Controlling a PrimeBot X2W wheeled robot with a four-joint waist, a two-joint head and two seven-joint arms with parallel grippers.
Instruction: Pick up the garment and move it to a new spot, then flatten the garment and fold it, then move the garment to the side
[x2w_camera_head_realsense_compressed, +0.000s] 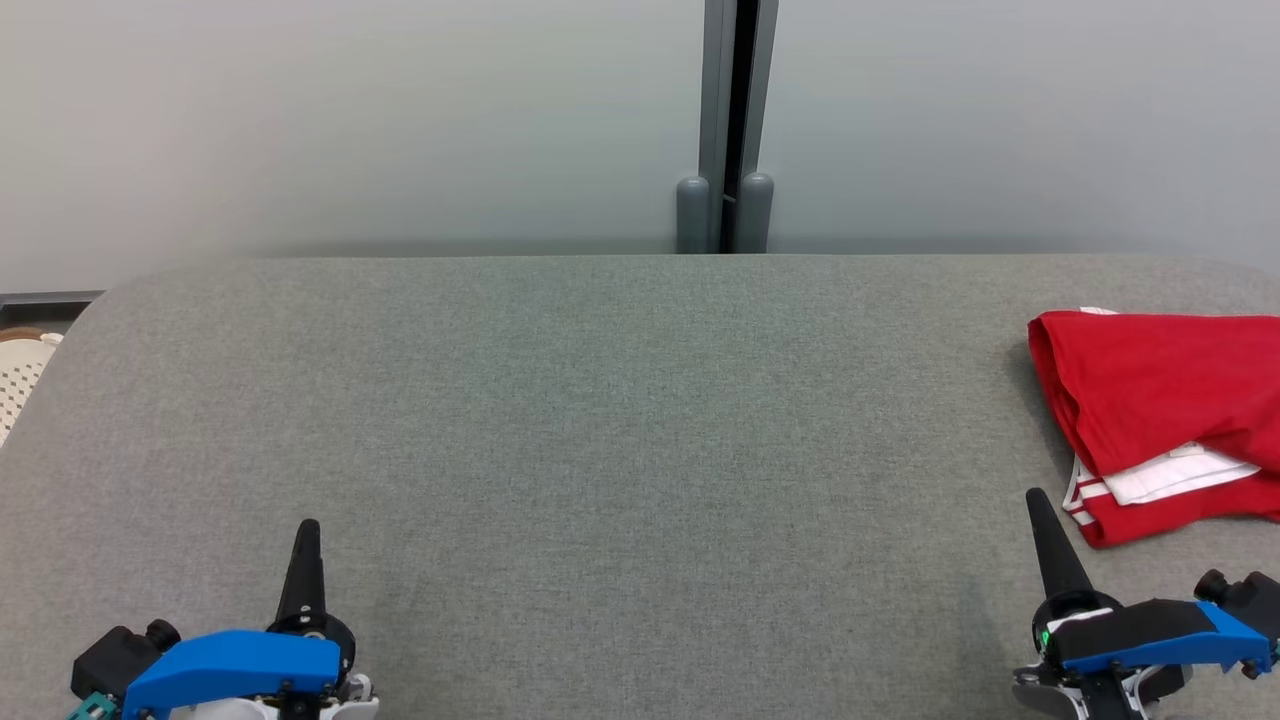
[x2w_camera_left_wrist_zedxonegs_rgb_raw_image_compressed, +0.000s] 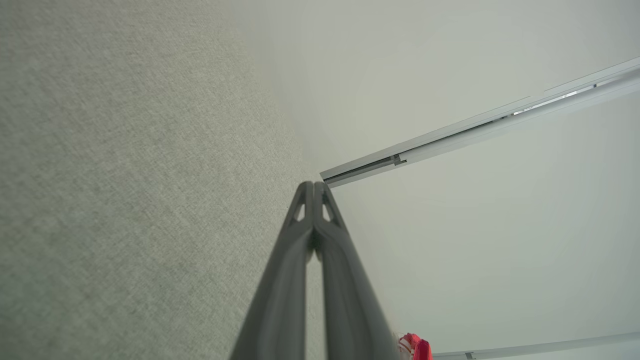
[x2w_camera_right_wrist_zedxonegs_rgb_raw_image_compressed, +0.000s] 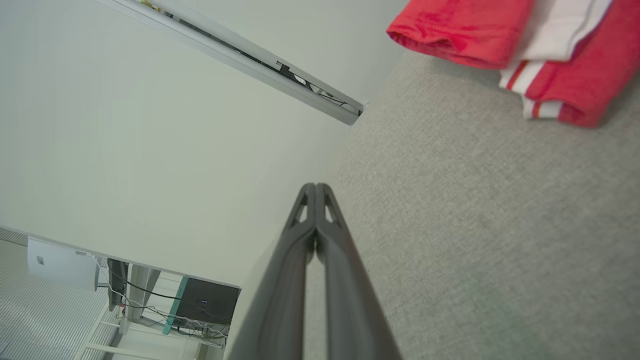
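Far left edge of the head view, mid-height: sliver of a cream perforated basket (x2w_camera_head_realsense_compressed: 20, 375), beyond the rounded corner of the grey fabric surface (x2w_camera_head_realsense_compressed: 600, 450). Lower left: left gripper (x2w_camera_head_realsense_compressed: 308, 524), blue-shelled, fingers pressed together into one dark spike pointing up the frame, pinching nothing, tip over bare fabric. Top centre: grey post (x2w_camera_head_realsense_compressed: 738, 120) splitting the pale wall (x2w_camera_head_realsense_compressed: 350, 120), just behind the surface's far edge. Lower right: right gripper (x2w_camera_head_realsense_compressed: 1036, 494), likewise closed tight and empty. Right edge, mid-height: red shirt (x2w_camera_head_realsense_compressed: 1150, 390), folded into a flat bundle, with a white layer and red-and-white striped trim showing along its lower side, cut off by the frame edge. Lying on the fabric just up and right of the right gripper's tip, apart from it.

Left wrist view: closed fingers rising from bottom centre, grey fabric to the left, pale wall to the right, scrap of red at the bottom edge.

Right wrist view: dark box (x2w_camera_right_wrist_zedxonegs_rgb_raw_image_compressed: 205, 302) with cables at lower left, closed fingers at centre, red shirt across the upper right corner, resting on the fabric, clear of the fingertips.
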